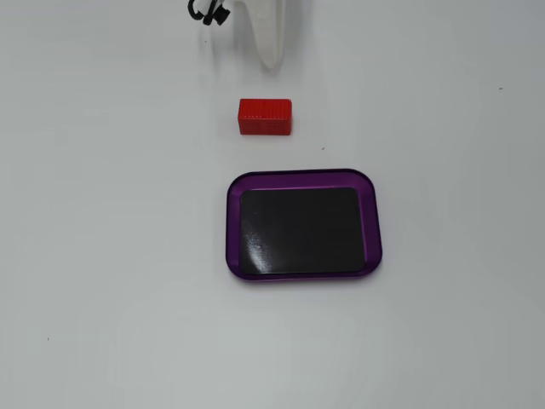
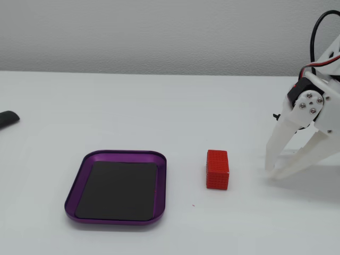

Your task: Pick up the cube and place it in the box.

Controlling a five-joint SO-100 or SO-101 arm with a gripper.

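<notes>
1. In a fixed view, the hand (image 1: 271, 58) is showing only a white fingertip at the top edge; the cube (image 1: 265, 116) is lying just below it, apart, with the box (image 1: 304, 224) beyond the cube.
2. In a fixed view, the hand (image 2: 274, 173) is standing shut, holding nothing, fingers together, tips at the table (image 2: 159, 106); the cube (image 2: 217, 169) is sitting to its left, the box (image 2: 117, 187) farther left.

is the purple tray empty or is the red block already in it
Empty. The purple tray shows only its bare black bottom in both fixed views; the red block sits on the table outside it, apart from the rim.
</notes>
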